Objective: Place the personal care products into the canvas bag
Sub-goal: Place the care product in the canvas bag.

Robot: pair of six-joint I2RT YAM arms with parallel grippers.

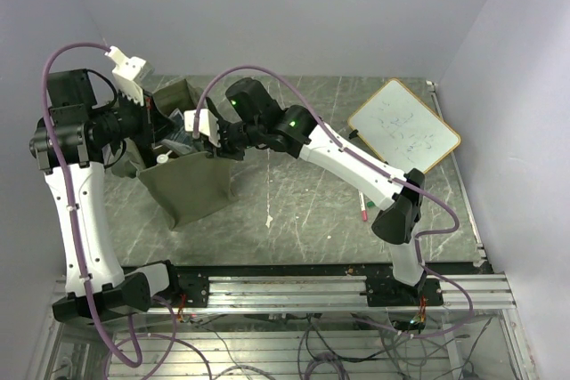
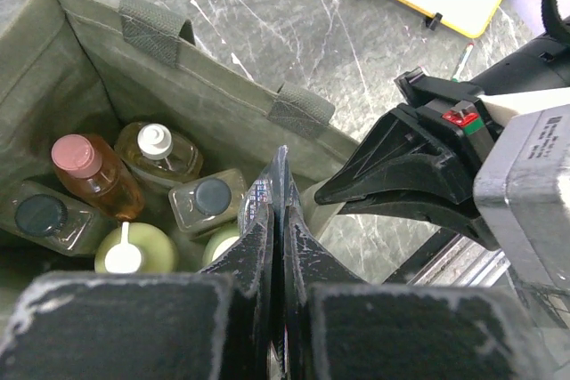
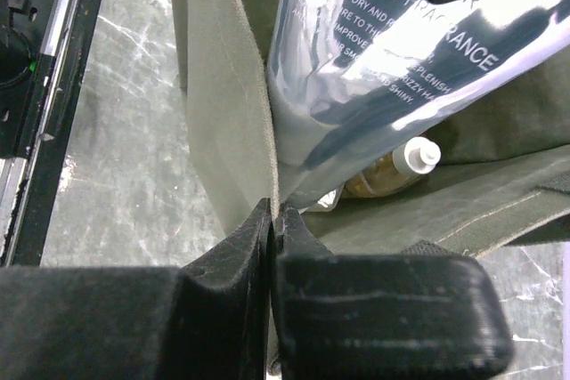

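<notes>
Top view: the canvas bag stands upright at the left of the bench. A whiteboard and a pen lie close together to the right.

Left wrist view: the left end effector is clamped together on the thin top edge of a clear printed pouch, hanging it over the bag's mouth, seemingly to lower it in. Below it, bottles stand caps up on the bag's floor.

Right wrist view: the right end effector is pinched tight on the bag's rim fabric, probably to hold the mouth wide. The pouch hangs just inside that wall.
</notes>
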